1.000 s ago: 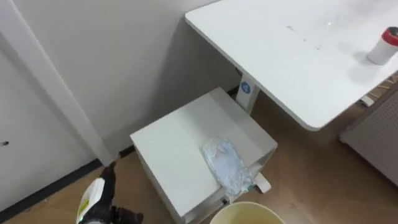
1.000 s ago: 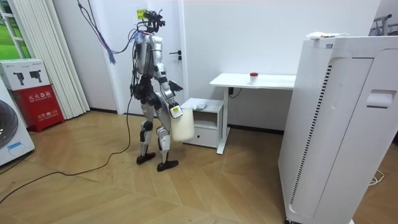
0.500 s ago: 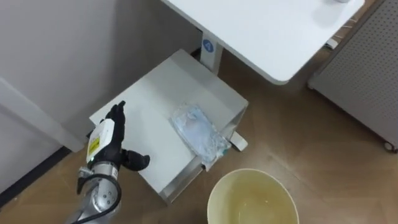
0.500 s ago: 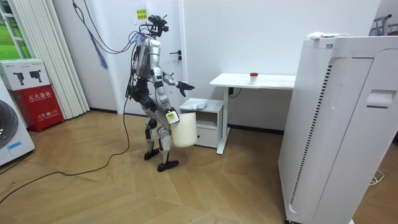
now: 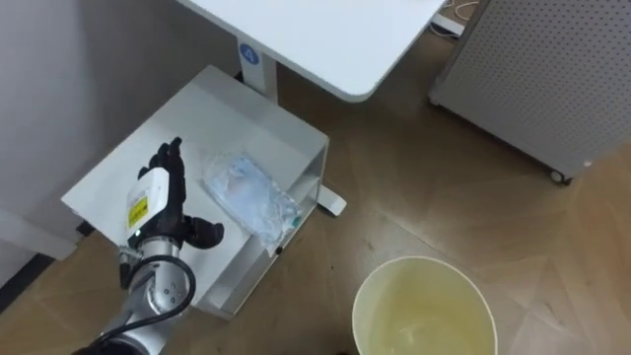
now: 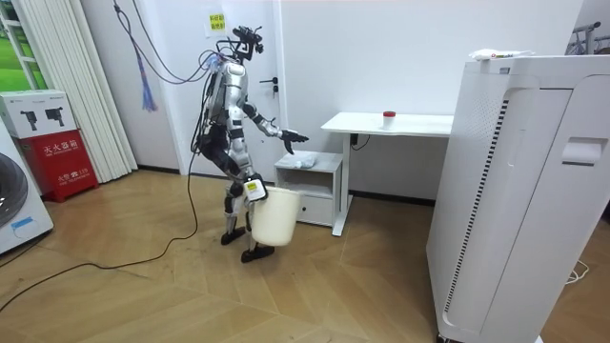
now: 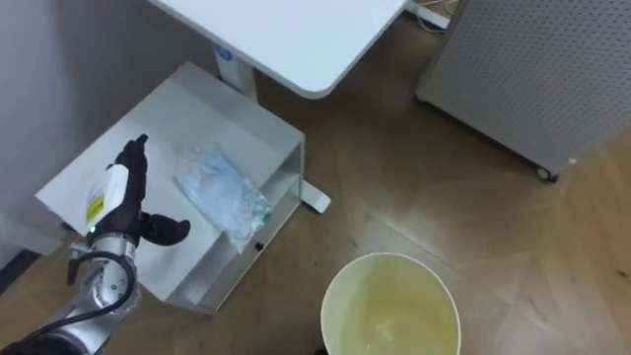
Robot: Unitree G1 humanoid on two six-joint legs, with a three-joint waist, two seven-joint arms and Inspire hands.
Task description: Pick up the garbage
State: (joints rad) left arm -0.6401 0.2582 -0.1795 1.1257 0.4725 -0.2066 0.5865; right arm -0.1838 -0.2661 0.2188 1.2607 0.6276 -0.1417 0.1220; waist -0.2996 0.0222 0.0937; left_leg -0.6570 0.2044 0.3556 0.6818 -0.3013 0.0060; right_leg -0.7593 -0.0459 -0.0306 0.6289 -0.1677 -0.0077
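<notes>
Clear plastic bag, centre left of frame, looks light, crinkly, slippery; I'd pinch its bunched middle. My left hand hovers beside it, held open.

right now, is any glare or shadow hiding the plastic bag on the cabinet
Left eye view: the clear plastic bag lies evenly lit on the white cabinet, with only small glints on its wrinkles. No dark shadow crosses it, not even from the open left hand beside it. Room view: the light is soft and even, and the bag is a small pale patch on the cabinet top.
</notes>
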